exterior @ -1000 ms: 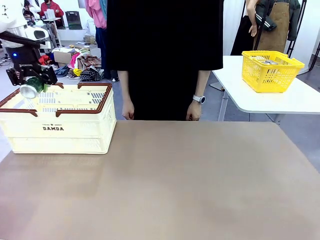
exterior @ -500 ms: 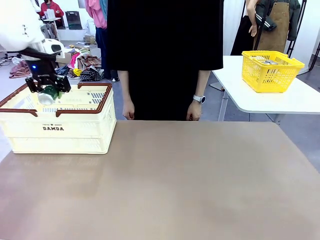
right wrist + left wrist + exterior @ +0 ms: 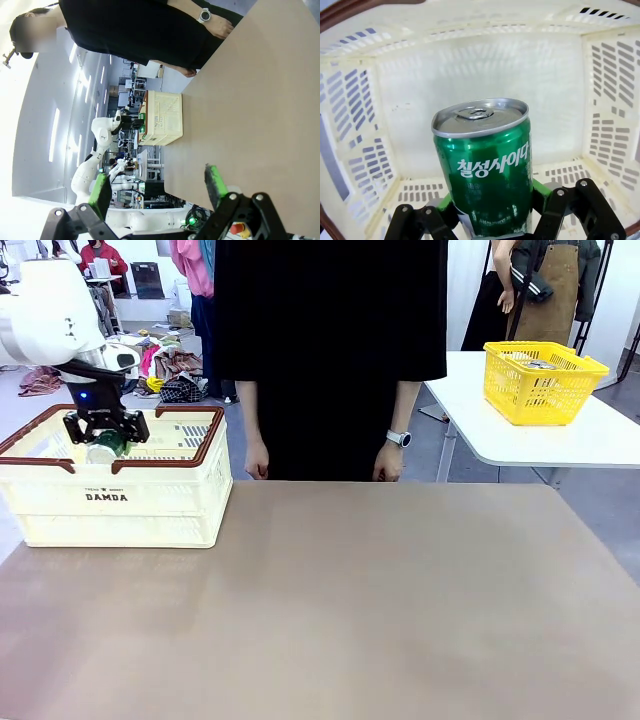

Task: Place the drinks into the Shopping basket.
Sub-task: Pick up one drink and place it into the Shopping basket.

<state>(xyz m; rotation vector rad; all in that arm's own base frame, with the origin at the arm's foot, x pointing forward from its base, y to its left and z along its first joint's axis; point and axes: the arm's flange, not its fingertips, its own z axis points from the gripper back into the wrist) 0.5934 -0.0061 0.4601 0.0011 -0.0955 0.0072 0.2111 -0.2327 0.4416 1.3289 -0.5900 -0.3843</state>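
A green drink can (image 3: 482,165) with a silver top and white print is held on its side between my left gripper's (image 3: 492,202) green pads, which are shut on its lower body. In the front view the left gripper (image 3: 105,443) hangs with the green can (image 3: 104,449) just inside the brown rim of the cream Shopping basket (image 3: 120,502) at the table's far left. Below the can lies the basket's bare slotted floor (image 3: 475,65). My right gripper (image 3: 157,187) is open with nothing between its fingers, and it looks across the table toward the Shopping basket (image 3: 162,117).
A person in black stands at the table's far edge with both hands (image 3: 257,462) hanging just behind it. A yellow mesh basket (image 3: 541,381) sits on a separate white table (image 3: 560,440) at the right. The brown tabletop (image 3: 330,600) stretches wide in front.
My left gripper has carried the green can to the right and lowered it from above the basket's left rim down into the basket's opening. The person has not moved.
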